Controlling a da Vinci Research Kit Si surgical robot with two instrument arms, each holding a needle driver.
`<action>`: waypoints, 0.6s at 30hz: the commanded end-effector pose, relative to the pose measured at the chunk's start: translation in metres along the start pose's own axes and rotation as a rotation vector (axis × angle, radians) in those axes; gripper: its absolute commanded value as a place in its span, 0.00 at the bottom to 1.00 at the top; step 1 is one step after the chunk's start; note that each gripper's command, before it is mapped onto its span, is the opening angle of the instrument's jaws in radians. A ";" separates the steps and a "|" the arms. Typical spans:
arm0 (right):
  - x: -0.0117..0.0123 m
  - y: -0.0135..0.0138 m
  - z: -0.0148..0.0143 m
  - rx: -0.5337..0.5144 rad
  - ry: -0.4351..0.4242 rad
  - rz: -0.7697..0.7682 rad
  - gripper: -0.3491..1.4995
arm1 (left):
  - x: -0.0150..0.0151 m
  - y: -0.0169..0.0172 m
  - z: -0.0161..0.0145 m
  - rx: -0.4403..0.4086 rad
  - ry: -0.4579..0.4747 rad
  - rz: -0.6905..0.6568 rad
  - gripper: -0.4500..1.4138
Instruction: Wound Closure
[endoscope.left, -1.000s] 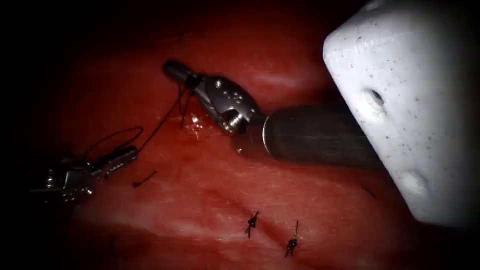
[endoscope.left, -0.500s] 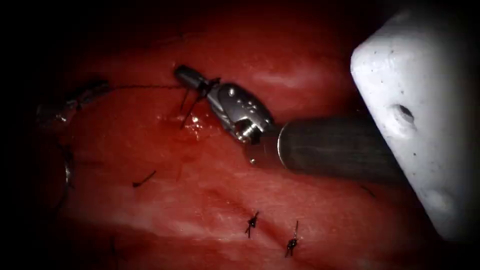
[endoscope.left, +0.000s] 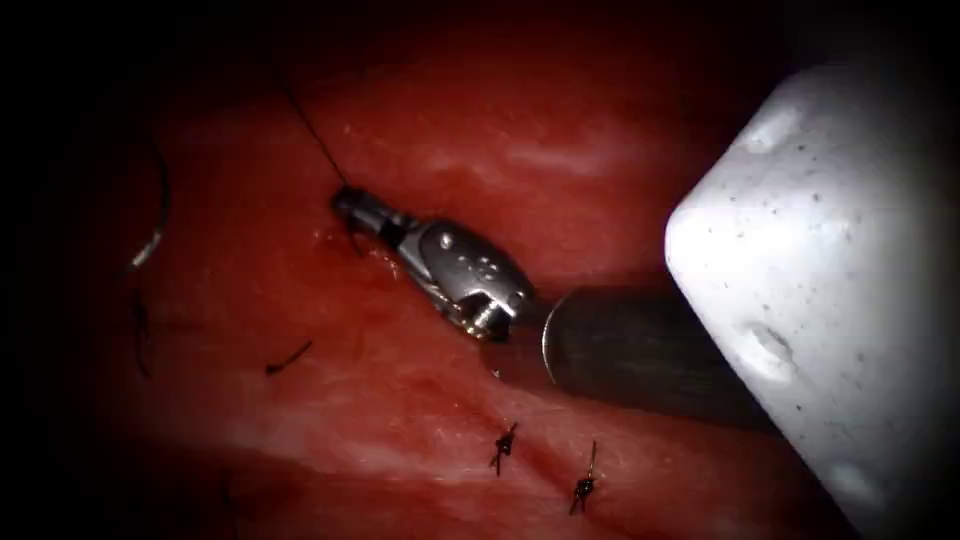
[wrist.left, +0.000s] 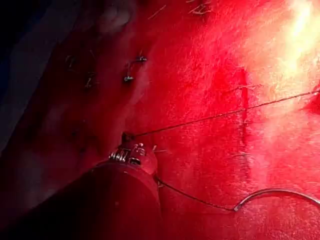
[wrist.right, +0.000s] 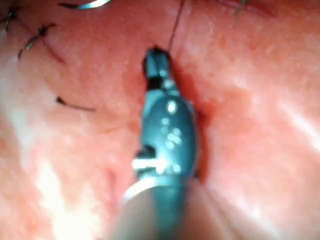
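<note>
— What's the right tool (endoscope.left: 350, 205) got hold of?

— The thread (endoscope.left: 315, 140). Its fingers are closed on it, tip right down at the tissue (endoscope.left: 600, 150), and the strand runs off from there toward the far side.

— And the left tool (wrist.left: 127, 136)?

— Thread as well. From its own wrist camera, the fingers look pinched shut on a strand that stretches away taut across the tissue.

— So who's holding the needle (endoscope.left: 155, 225)?

— Neither. It lies loose on the tissue surface, well off to the left of the right tool, curve showing. In the left wrist view a length of thread trails from one end of it. I can't see any part of it buried in the tissue.

— Anything else down there?

— Two tied knots (endoscope.left: 503, 447) on the cut, near side, just in front of the right tool's shaft. A short cut end of thread (endoscope.left: 288, 357) lies on the tissue to their left.
</note>
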 end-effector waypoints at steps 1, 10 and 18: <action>-0.0016 -0.0016 -0.0003 0.006 -0.010 -0.001 0.00 | -0.0004 -0.0002 0.0016 0.007 0.004 0.001 0.00; -0.0040 -0.0028 -0.0022 0.024 -0.036 -0.035 0.00 | -0.0028 -0.0015 0.0058 0.007 -0.002 -0.007 0.00; -0.0042 -0.0043 -0.0039 0.042 -0.057 -0.039 0.00 | -0.0037 -0.0022 0.0074 0.009 -0.001 -0.006 0.00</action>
